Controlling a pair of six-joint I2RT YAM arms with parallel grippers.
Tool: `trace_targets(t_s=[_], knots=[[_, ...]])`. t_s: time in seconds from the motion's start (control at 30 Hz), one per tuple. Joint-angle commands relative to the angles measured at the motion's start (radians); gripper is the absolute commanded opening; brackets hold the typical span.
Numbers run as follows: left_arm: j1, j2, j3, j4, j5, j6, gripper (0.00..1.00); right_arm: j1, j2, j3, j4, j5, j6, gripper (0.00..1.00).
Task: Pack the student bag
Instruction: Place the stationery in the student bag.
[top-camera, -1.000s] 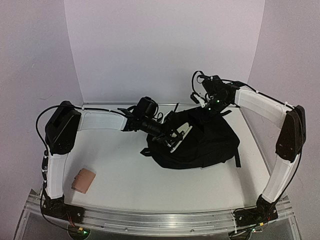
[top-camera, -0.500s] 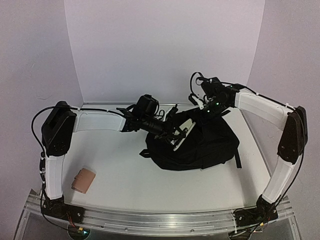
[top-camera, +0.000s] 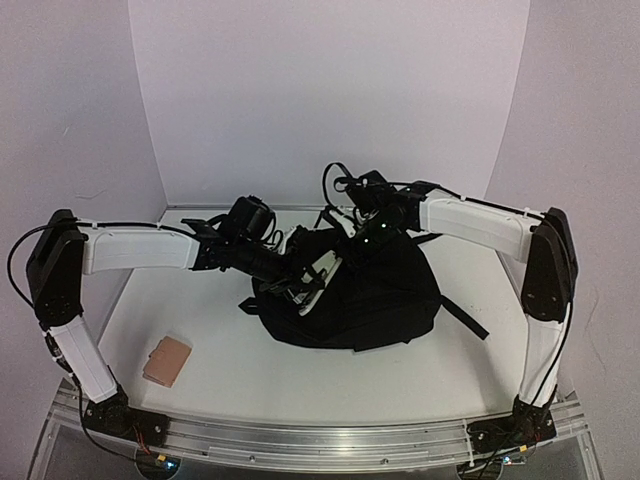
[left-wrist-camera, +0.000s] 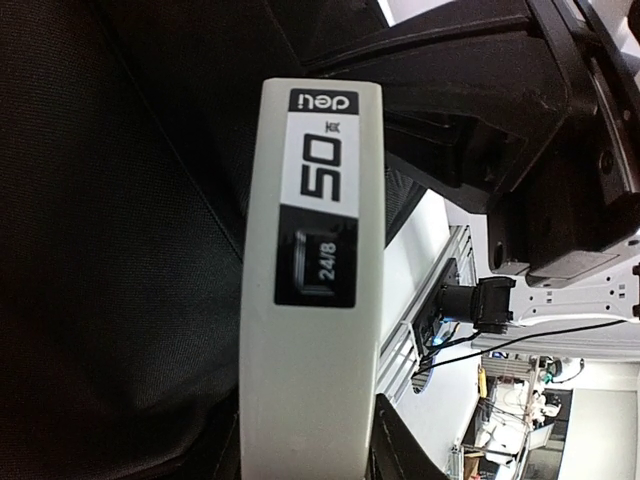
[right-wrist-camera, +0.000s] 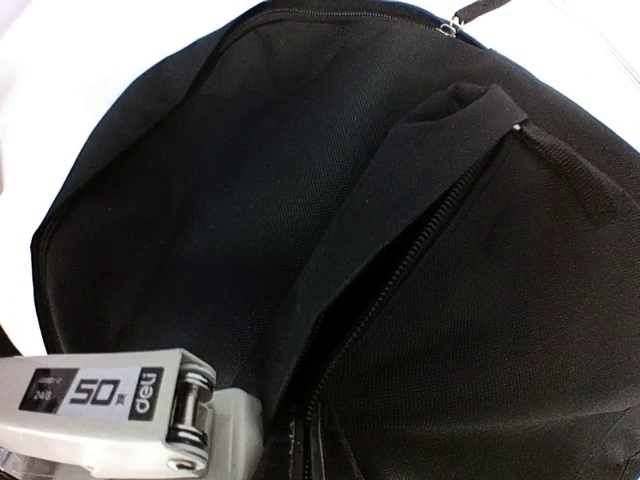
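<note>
1. While the left claw is clamped around the white stapler, the grip wants to be firm, since that long, smooth body looks liable to twist.
2. The student bag lies in the middle of the table with its open mouth toward the left arm. The right claw is at the bag's raised upper edge; whether it pinches the fabric or merely rests there, I cannot tell.
3. Seen from the right wrist, the stapler's hinged end sits at the mouth's edge and is not yet inside.
4. Best approach: feed it lengthwise into the dark main compartment, clear of the zip.
5. Release only once it rests deep, so it cannot slide out.
</note>
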Motion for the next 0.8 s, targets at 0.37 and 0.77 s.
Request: trace_targets(t_s=[0.37, 0.77], knots=[[0.007, 0.048, 0.182, 0.078, 0.081, 0.072, 0.00, -0.025, -0.262, -0.106, -0.002, 0.103, -0.041, 0.00], [0.001, 0.233, 0.236, 0.143, 0.164, -0.023, 0.00, -0.025, -0.254, -0.091, 0.018, 0.093, -0.034, 0.00]])
